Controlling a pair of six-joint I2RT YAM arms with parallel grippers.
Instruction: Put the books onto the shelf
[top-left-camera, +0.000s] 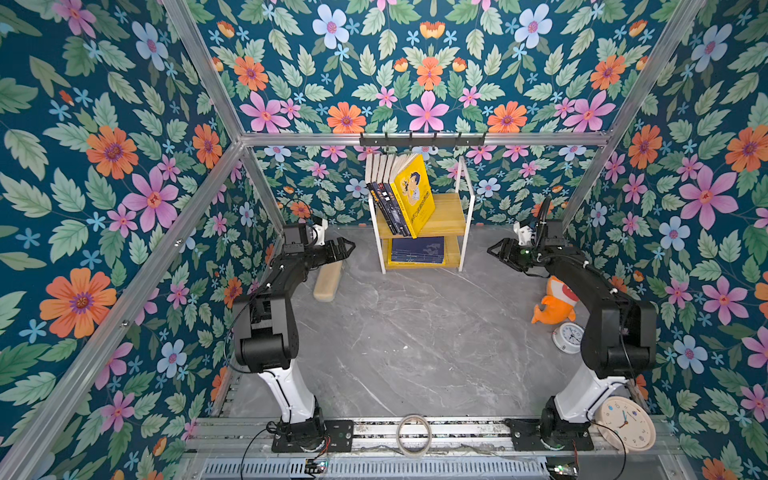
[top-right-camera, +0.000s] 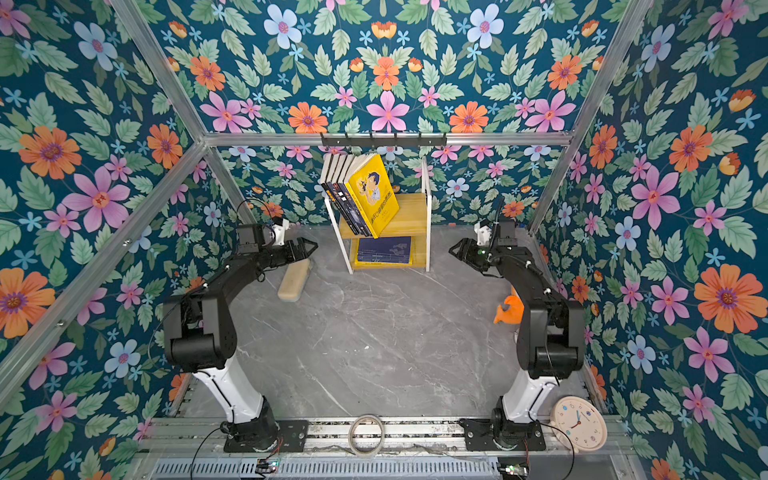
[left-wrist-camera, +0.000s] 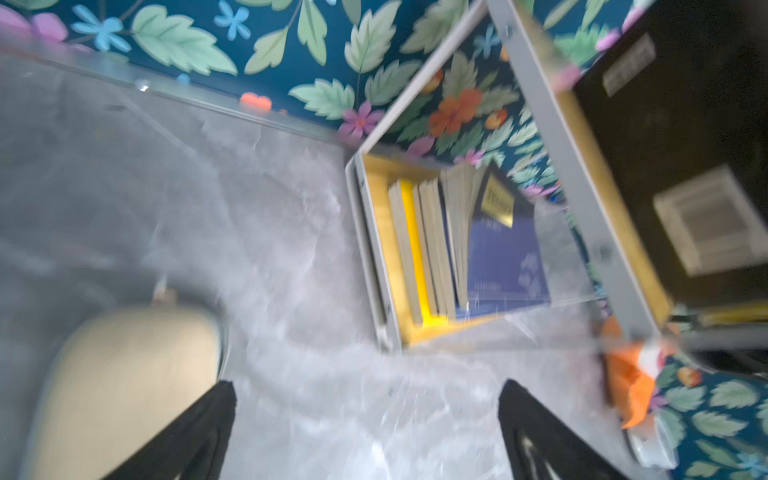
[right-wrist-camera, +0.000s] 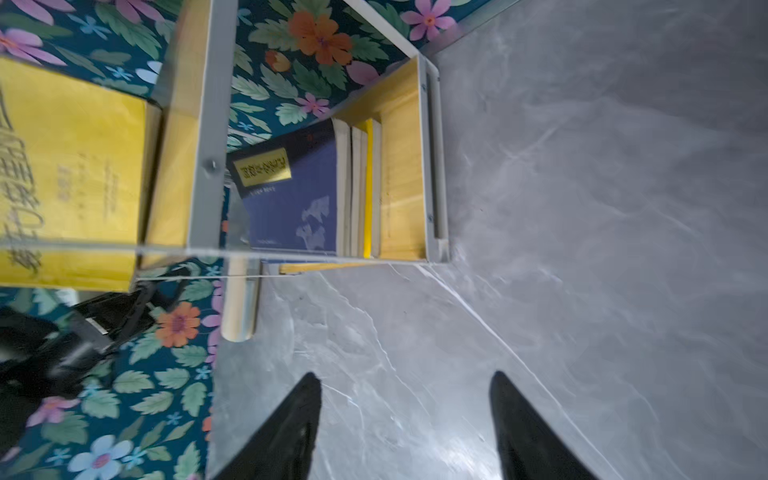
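Note:
The shelf (top-left-camera: 453, 216) (top-right-camera: 415, 216) stands at the back middle, against the wall. On its upper board several books (top-left-camera: 392, 195) (top-right-camera: 353, 195) lean to the left, a yellow one (top-left-camera: 415, 193) (right-wrist-camera: 70, 174) in front. More books (top-left-camera: 417, 250) (left-wrist-camera: 436, 245) (right-wrist-camera: 299, 195) lie stacked flat on the lower board, a dark blue cover on top. My left gripper (top-left-camera: 347, 245) (left-wrist-camera: 368, 386) hovers left of the shelf, open and empty. On the shelf's right, my right gripper (top-left-camera: 494, 249) (right-wrist-camera: 404, 376) is also open, with only floor between its fingers.
A beige case (top-left-camera: 328, 282) lies under the left gripper. An orange plush (top-left-camera: 555, 305) and a small white clock (top-left-camera: 567, 336) sit by the right arm. A round wall clock (top-left-camera: 625, 422) and a tape ring (top-left-camera: 413, 434) rest at the front rail. A black hook rail (top-left-camera: 422, 139) hangs above the shelf.

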